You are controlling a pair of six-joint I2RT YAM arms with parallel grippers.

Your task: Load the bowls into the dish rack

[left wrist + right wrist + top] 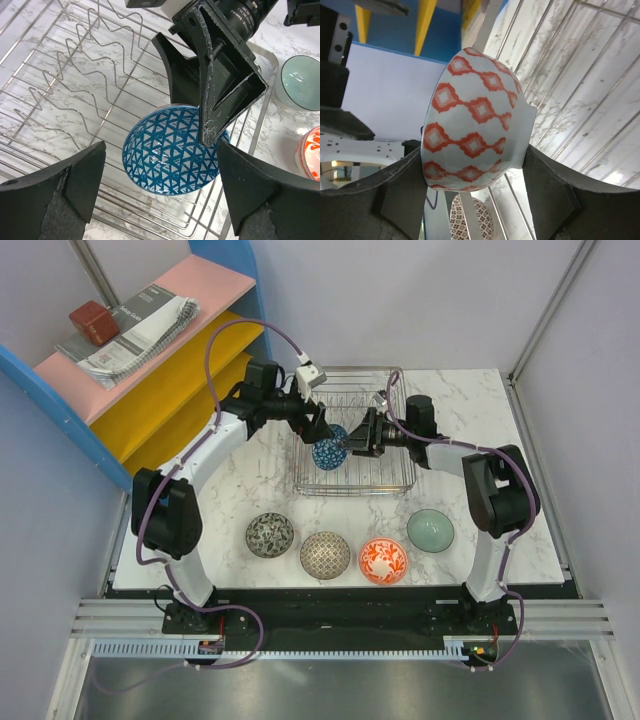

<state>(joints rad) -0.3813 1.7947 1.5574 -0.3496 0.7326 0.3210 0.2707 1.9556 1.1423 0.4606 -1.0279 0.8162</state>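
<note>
The silver wire dish rack (392,478) stands at the back middle of the marble table. My right gripper (352,443) is shut on the blue patterned bowl (330,453) and holds it tilted inside the rack's near left part. In the right wrist view the bowl's white, red-diamond outside (470,125) fills the gap of that gripper (472,152). My left gripper (318,424) is open just above the bowl; in its view (161,147) the bowl's blue inside (165,165) lies between its spread fingers. Dark grey (270,535), beige-grey (325,554), red-orange (384,561) and pale green (430,530) bowls sit in a row in front.
A blue-framed pink-and-yellow shelf (170,390) with booklets and a red block stands at the back left. White walls close in the table at the back and right. The rack's zigzag prongs (75,65) lie behind the bowl.
</note>
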